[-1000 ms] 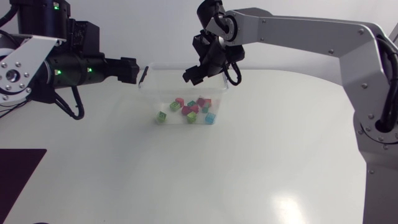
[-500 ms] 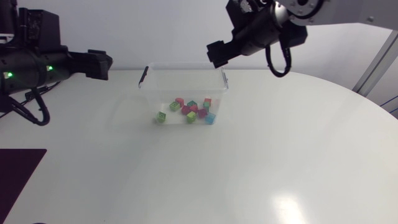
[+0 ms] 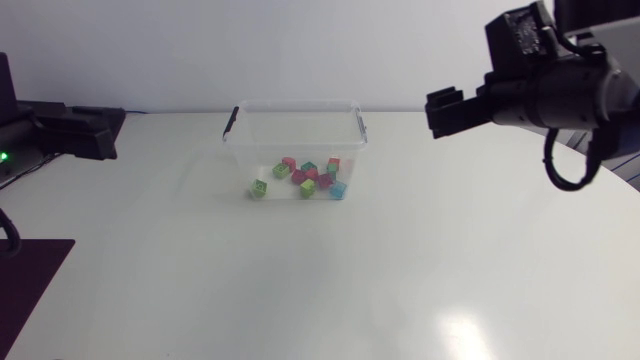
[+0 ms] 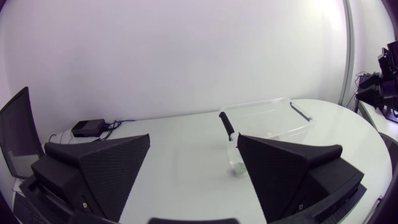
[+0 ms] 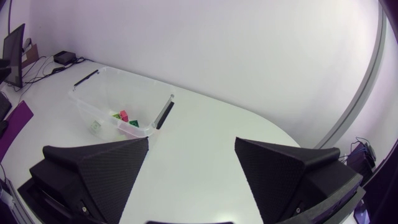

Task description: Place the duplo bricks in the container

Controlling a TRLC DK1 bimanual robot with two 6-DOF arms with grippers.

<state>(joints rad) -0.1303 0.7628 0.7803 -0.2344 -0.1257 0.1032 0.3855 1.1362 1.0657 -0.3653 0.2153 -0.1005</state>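
A clear plastic container with black handle clips stands at the table's far middle. Several duplo bricks, green, red, pink and blue, lie inside on its bottom. My left gripper is at the left edge, open and empty, well left of the container. My right gripper hangs at the right, open and empty, away from the container. The left wrist view has the container ahead of the open left gripper. In the right wrist view the container with bricks lies ahead of the open right gripper.
A dark purple mat lies at the table's near left corner. White tabletop stretches in front of and to the right of the container.
My right arm has pulled up and away from above the container to the right, its fingers opening. My left arm has drawn back from the container's left rim to the left edge.
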